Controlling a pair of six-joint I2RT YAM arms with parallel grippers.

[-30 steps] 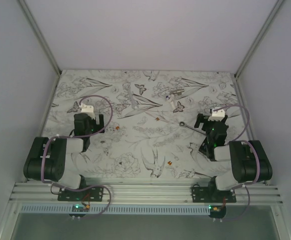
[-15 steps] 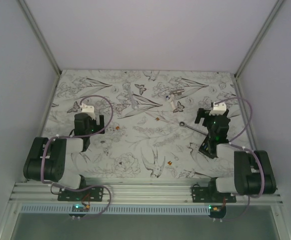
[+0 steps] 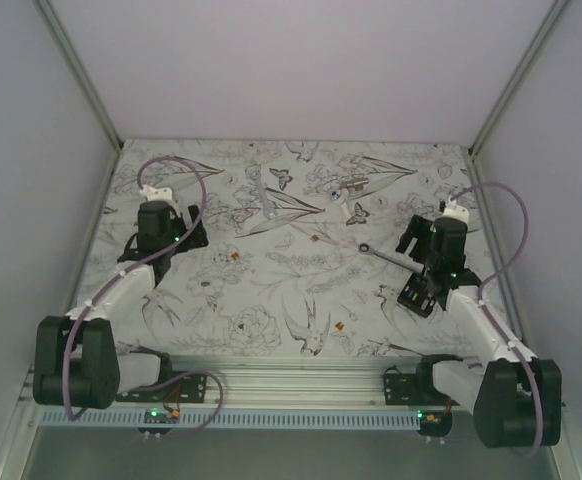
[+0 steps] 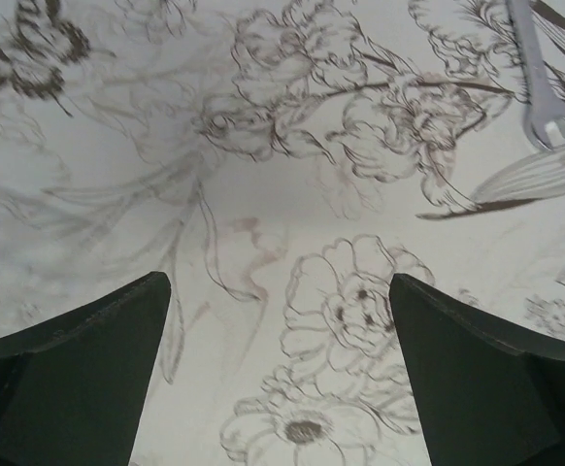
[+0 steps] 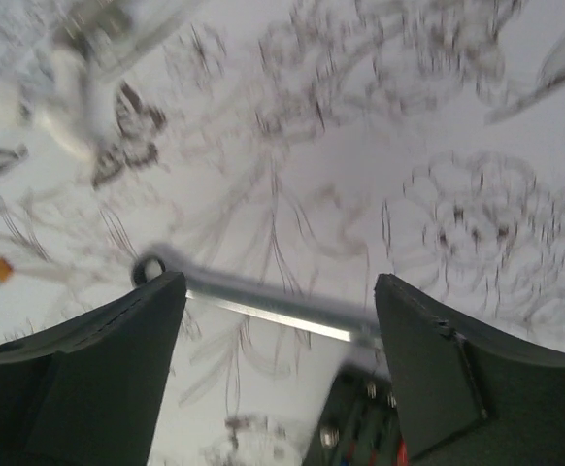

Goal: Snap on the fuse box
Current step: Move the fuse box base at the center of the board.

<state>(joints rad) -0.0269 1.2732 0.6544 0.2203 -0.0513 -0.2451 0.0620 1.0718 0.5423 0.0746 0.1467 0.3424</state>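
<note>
Top view, fuse box (image 3: 418,295): black, coloured fuses facing up. It lies on the floral table cover (image 3: 271,300) at about 4 o'clock from its centre, just at 6 o'clock of the right gripper (image 3: 423,250).
Top view, right gripper: hangs above the handle of a silver ring wrench (image 3: 381,256). Its finger gap is hard to read from here.
Top view, left gripper (image 3: 166,238): at 9 o'clock on the cover, well apart from the box. An open-end wrench (image 3: 262,200) lies at its 2 o'clock.
Top view, white parts (image 3: 355,210): near 1 o'clock from centre. Only this view shows both arms together.
Left wrist, left gripper (image 4: 278,374): released, fingers (image 4: 69,379) wide apart with bare print between them.
Left wrist, open-end wrench (image 4: 540,87): its forked head is sharp at 1 o'clock, a detail the top view blurs.
Right wrist, right gripper (image 5: 278,359): closing, still grasping nothing. The ring wrench (image 5: 263,303) crosses the gap, lying on the cover.
Right wrist, fuse box (image 5: 365,437): one corner at 6 o'clock, red fuses showing.
Right wrist, white part (image 5: 64,112): blurred, at 10 o'clock.
</note>
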